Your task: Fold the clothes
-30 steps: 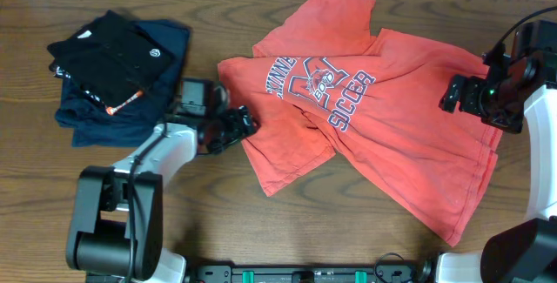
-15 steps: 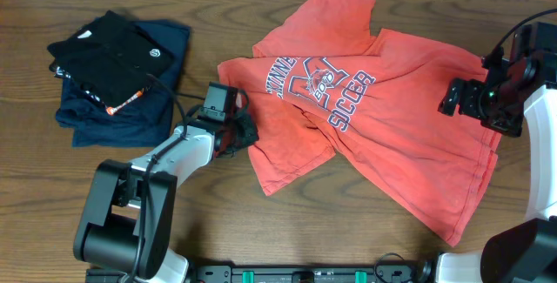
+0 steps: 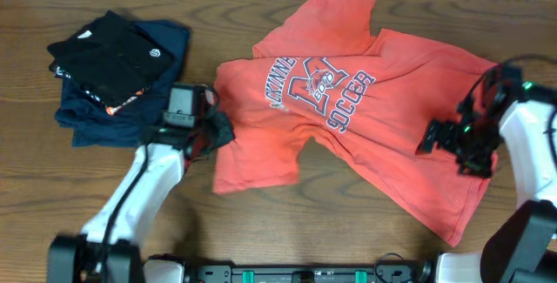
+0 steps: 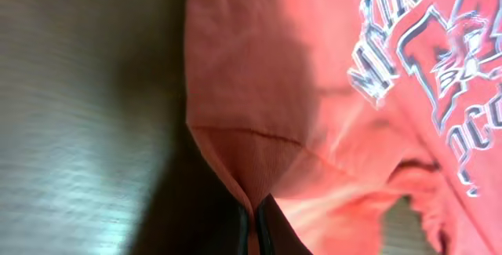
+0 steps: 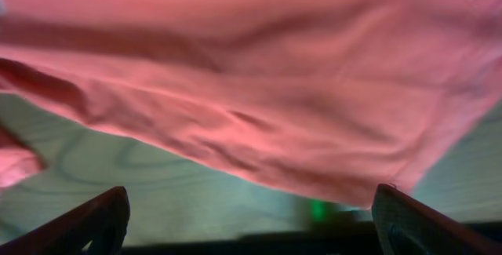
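The clothes, a coral-red T-shirt (image 3: 365,117) with "SOCCER" lettering, lie rumpled across the middle and right of the wooden table. My left gripper (image 3: 218,131) is at the shirt's left edge, shut on a pinch of the red fabric. In the left wrist view the cloth (image 4: 314,90) rises out of the left gripper (image 4: 252,225), whose jaws are pressed together on it. My right gripper (image 3: 432,138) hovers over the shirt's right part. In the right wrist view the right gripper (image 5: 251,231) is open, with the shirt's edge (image 5: 274,90) ahead and only table between its fingers.
A black folded garment (image 3: 109,52) lies on a navy-blue folded one (image 3: 130,113) at the back left. The table's bare wood (image 3: 261,231) shows along the front between the arms.
My left gripper has shut on the shirt's left edge and dragged it to the left, flattening that flap. My right arm has moved down, back and slightly left over the shirt's right side.
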